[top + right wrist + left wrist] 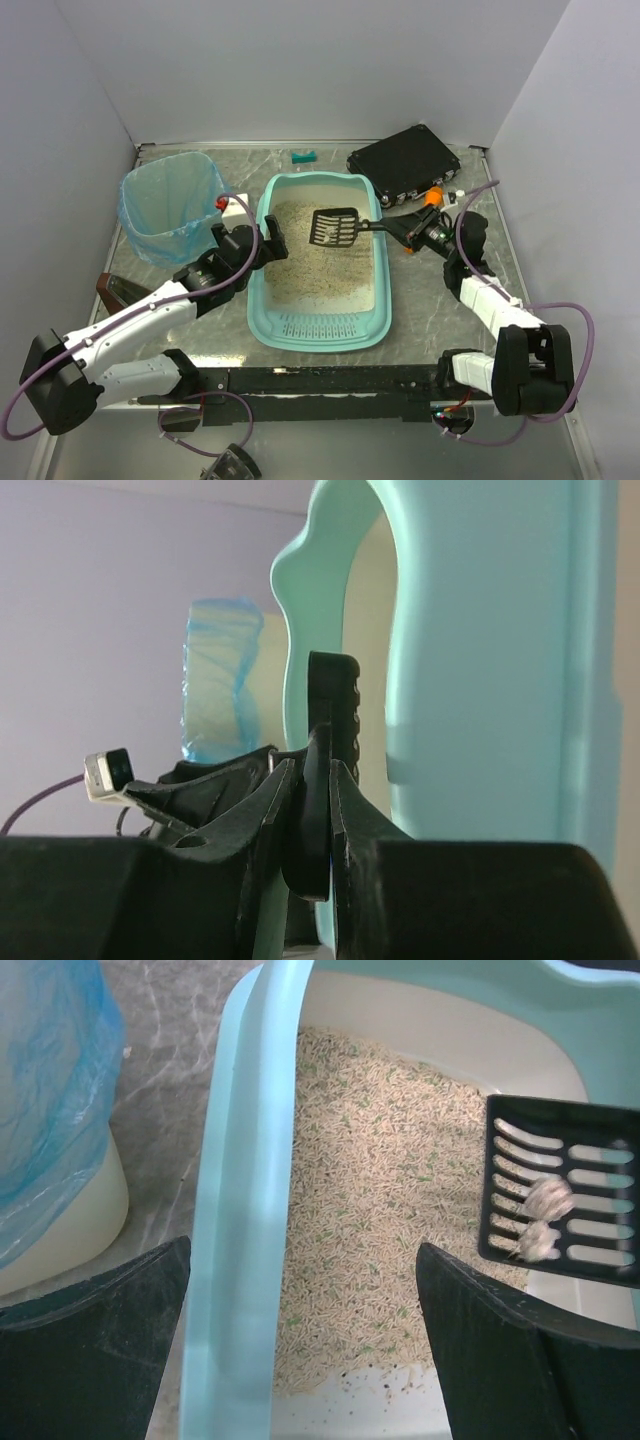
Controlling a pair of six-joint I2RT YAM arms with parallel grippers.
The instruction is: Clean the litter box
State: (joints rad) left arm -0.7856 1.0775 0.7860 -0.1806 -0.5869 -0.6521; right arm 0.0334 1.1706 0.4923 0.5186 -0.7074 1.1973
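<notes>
Two clumps (pixel 545 1218) on scoop (pixel 335 227), right gripper (pixel 398 228) jaws clamped on it. Litter box (pixel 262 300) centre of tabletop (pixel 420 310); left gripper (pixel 265 240) jaws wide astride its rim. Risk: scoop tilt toward bin (pixel 170 205) spills clumps.

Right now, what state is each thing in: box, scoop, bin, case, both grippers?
Litter box: uncovered, litter inside.
Scoop: held over the litter, two clumps on it.
Bin: upright, lined with a blue bag, top open.
Case: lying flat, closed.
Left gripper: open, one finger either side of the box wall.
Right gripper: shut on the scoop's handle.
</notes>
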